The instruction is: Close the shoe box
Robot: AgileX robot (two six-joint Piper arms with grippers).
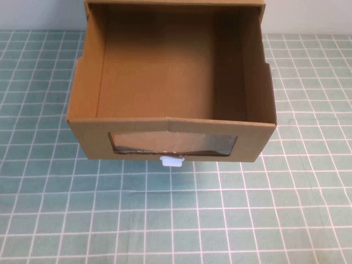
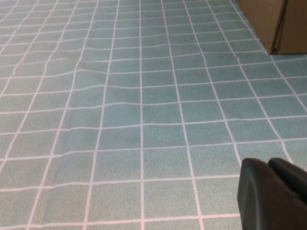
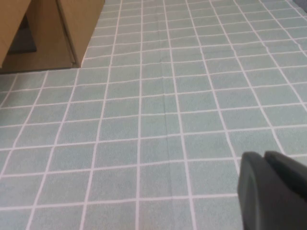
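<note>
Cardboard shoe box [image 1: 170,82] sits pulled open at the desk's far edge, so either low-hovering arm, left gripper [image 2: 273,194] or right gripper [image 3: 273,189], fingers seemingly together, should push squarely on the windowed front beside the white tab [image 1: 171,160].

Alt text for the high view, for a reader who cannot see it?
An open brown shoe box, its empty drawer pulled toward the camera, sits on a green grid mat; a white pull tab hangs under its clear front window. Neither gripper appears.
</note>
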